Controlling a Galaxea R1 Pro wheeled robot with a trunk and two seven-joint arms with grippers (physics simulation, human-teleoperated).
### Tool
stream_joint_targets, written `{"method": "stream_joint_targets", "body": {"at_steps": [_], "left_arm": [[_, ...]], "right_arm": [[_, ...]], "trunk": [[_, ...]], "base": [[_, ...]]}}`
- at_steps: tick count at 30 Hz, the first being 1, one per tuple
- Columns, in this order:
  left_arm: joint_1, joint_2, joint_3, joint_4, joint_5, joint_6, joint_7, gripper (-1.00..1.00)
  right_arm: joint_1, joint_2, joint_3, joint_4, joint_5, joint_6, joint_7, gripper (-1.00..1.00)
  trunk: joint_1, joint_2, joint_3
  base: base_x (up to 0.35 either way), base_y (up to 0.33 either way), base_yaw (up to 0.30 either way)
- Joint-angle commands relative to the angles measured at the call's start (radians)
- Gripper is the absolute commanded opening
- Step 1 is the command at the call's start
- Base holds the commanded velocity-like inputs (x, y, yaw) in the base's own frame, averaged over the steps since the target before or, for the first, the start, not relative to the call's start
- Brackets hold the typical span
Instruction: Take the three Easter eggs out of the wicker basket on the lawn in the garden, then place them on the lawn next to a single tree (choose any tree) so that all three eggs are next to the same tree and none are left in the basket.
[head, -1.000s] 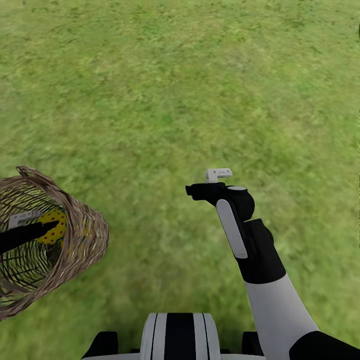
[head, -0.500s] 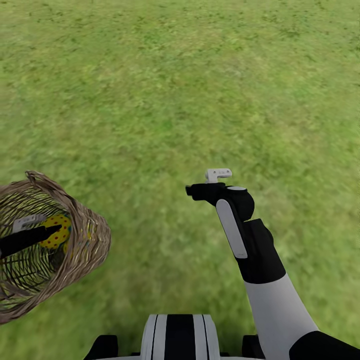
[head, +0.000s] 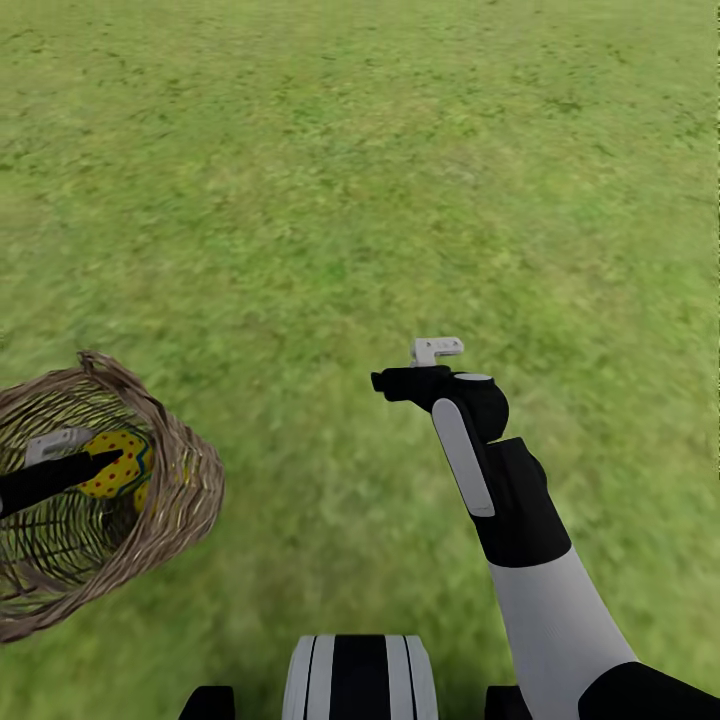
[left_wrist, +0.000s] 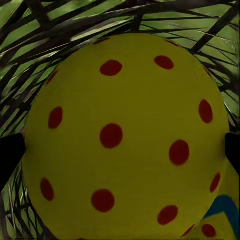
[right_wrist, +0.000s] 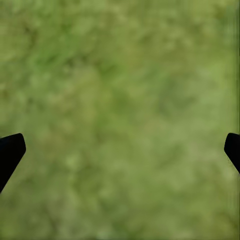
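The wicker basket (head: 180, 480) lies tipped on the lawn (head: 360, 180) at the lower left of the head view, its mouth facing me. My left gripper (head: 112, 462) reaches into it. A yellow Easter egg (left_wrist: 120, 135) with red dots sits between its wide-spread fingertips (left_wrist: 10, 157), which stand at the egg's two sides. The same egg (head: 118, 475) is inside the basket's mouth in the head view. Part of a second egg (left_wrist: 220, 220), with a blue patch, shows beside it. My right gripper (head: 385, 382) hangs open over bare grass (right_wrist: 120, 100), holding nothing.
Mottled green grass stretches all around, to the far edge of the head view. My right forearm (head: 520, 520) rises at the lower right and my base (head: 358, 675) shows at the bottom middle.
The whole head view has shifted: grass and basket slid right and down in the picture. Both arms keep their places in it, and the egg stays at the left gripper.
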Motion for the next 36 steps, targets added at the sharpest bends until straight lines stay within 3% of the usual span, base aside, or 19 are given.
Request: {"method": "stream_joint_targets", "body": {"at_steps": [1,27,36], "left_arm": [[0.000,0.000,0.001,-0.001,0.010,0.009,0.000,-1.00],[0.000,0.001,0.000,0.000,0.003,0.018,0.005,-1.00],[0.001,0.001,0.000,-0.005,0.002,0.014,0.005,-1.00]], "right_arm": [[-0.001,0.000,0.001,-0.001,-0.010,0.003,-0.011,1.00],[0.001,0.000,0.001,0.004,-0.010,0.003,-0.010,1.00],[0.001,0.000,0.001,0.010,-0.010,0.003,-0.010,1.00]], "trunk": [[-0.001,0.000,0.003],[-0.012,0.006,0.104],[-0.012,0.006,0.104]], "base": [[0.000,0.000,0.000],[0.000,0.000,0.000],[0.000,0.000,0.000]]}}
